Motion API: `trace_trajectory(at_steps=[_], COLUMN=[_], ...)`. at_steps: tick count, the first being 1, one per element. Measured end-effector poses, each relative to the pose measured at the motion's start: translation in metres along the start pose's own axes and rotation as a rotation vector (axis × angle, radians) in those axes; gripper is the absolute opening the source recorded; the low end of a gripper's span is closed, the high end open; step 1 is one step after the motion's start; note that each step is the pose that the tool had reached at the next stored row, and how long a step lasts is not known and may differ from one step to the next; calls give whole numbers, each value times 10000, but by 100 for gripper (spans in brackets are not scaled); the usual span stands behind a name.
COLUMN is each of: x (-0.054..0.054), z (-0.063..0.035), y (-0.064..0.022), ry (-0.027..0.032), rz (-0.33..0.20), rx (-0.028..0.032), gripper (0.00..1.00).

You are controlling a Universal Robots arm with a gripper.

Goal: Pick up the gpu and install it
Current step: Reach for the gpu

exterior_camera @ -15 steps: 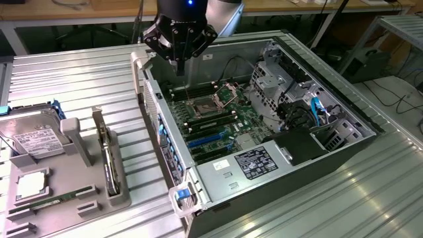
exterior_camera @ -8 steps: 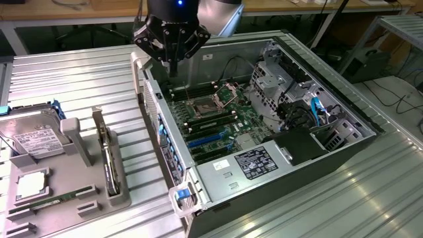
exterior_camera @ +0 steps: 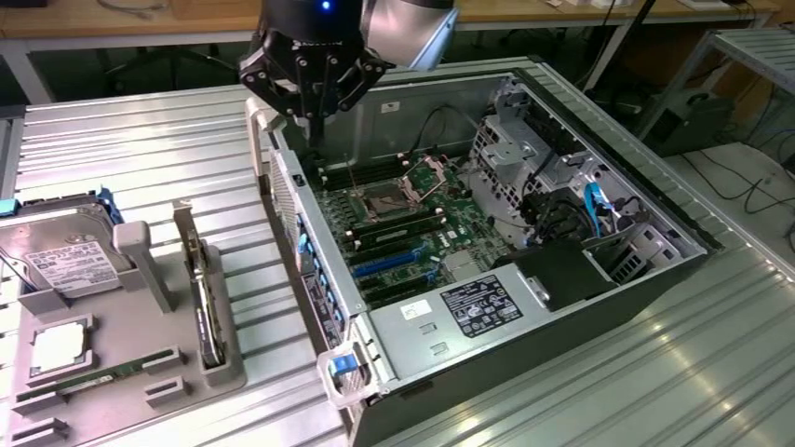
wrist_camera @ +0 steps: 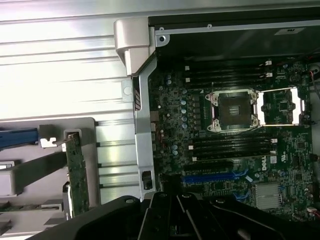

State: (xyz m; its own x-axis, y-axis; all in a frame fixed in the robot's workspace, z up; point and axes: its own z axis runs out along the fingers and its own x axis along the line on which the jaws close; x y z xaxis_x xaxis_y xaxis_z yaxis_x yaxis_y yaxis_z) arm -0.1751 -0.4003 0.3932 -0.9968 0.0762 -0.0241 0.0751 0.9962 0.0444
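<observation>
- The fingers (exterior_camera: 316,121) are pressed together into one narrow point with nothing between them
- The gripper (exterior_camera: 316,138) points straight down, and the arm (exterior_camera: 404,28) comes in from above at the top of the exterior view
- It hangs over the far corner of the open computer case (exterior_camera: 646,209), on the exterior view's left side of the case; the fingertips seem to sit just above the case rim, though whether they touch it is hard to tell
- In the wrist view the motherboard (wrist_camera: 225,165) lies below the gripper, with the CPU socket (wrist_camera: 235,112) open and a blue slot nearer the fingers
- The gpu (exterior_camera: 199,298) is well apart from the fingers, outside the case on the exterior view's left
- It stands on its long edge, upright, in a slot of the grey holder (exterior_camera: 137,335); in the wrist view it shows as a thin green strip seen edge-on
- On the same holder, further to the exterior view's left, a hard drive (exterior_camera: 56,251) leans in its cradle and a RAM stick (exterior_camera: 93,377) stands on its long edge
- Holder and case both rest on the ribbed metal table (exterior_camera: 149,158)
</observation>
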Motion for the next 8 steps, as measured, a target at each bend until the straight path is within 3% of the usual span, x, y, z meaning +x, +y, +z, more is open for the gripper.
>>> trace_trajectory(at_steps=[8], x=[100], z=[-2], y=[-11], ry=[0], rz=[0], rx=[0], gripper=[11])
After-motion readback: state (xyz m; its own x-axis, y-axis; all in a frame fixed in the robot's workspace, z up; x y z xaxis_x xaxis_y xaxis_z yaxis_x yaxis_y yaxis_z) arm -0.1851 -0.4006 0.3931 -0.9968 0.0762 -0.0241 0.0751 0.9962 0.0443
